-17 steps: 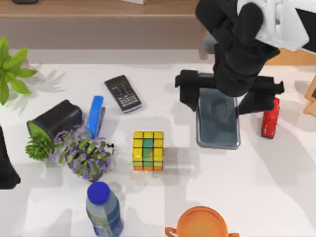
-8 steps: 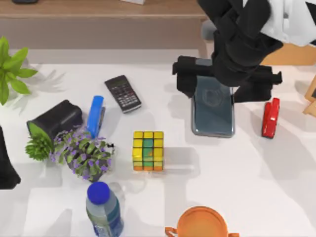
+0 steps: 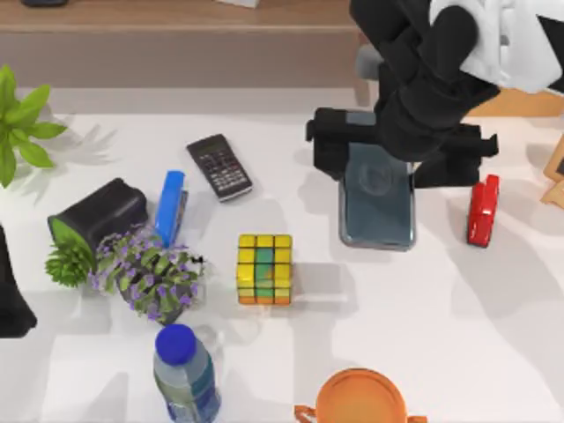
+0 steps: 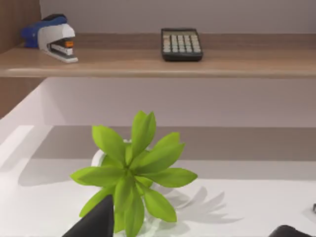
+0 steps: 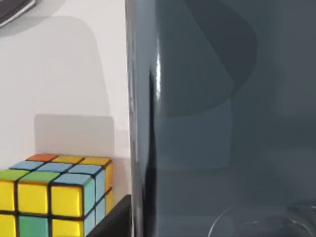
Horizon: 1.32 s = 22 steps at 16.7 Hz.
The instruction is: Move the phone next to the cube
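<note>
The phone [image 3: 377,210], a dark grey-teal glossy slab, hangs a little above the table at right of centre and casts a shadow below. My right gripper [image 3: 394,159] is shut on its far end, the black fingers [image 3: 330,152] straddling it. The cube [image 3: 264,269], mostly yellow with green and orange tiles, sits on the table to the phone's left, a gap apart. In the right wrist view the phone [image 5: 222,118] looms close and the cube [image 5: 54,192] lies beyond its edge. My left arm [image 3: 11,295] is parked at the left edge, its fingertips [image 4: 94,222] spread apart.
A black calculator [image 3: 220,166], blue stapler [image 3: 170,207], tipped black pot [image 3: 97,216] and purple plant [image 3: 150,278] lie left of the cube. A red stapler [image 3: 482,210] sits right of the phone. A bottle [image 3: 185,374] and orange object [image 3: 361,401] stand at the front.
My right gripper has carried the phone leftward and slightly toward the back of the table, closer to the cube's side. The cube and the left arm have stayed put.
</note>
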{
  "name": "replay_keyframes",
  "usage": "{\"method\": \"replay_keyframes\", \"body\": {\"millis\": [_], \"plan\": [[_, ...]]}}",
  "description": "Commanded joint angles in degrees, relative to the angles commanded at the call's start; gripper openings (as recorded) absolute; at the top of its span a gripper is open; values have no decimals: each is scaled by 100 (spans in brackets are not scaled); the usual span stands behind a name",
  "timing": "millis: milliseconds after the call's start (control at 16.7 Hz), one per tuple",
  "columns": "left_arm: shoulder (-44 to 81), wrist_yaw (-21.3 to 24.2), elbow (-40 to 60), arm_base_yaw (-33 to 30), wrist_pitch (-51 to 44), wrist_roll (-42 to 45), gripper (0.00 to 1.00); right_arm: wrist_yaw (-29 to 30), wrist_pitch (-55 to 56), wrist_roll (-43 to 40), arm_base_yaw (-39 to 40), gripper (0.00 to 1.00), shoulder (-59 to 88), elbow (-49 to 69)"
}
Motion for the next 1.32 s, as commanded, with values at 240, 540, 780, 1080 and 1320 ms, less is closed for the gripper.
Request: {"method": "replay_keyframes", "body": {"millis": [240,540,780,1080,1320], "plan": [[0,0,0,0,0,0,100,-6,105,-28,-5,0,196,-231],[0,0,0,0,0,0,100,-13,192,-56,-9,0,623,-644],[0,0,0,0,0,0,100,-16,216,-64,-10,0,949,-938],[0,0,0,0,0,0,100,-16,216,-64,-10,0,949,-938],[0,0,0,0,0,0,100,-16,216,-64,-10,30,949,-938]]}}
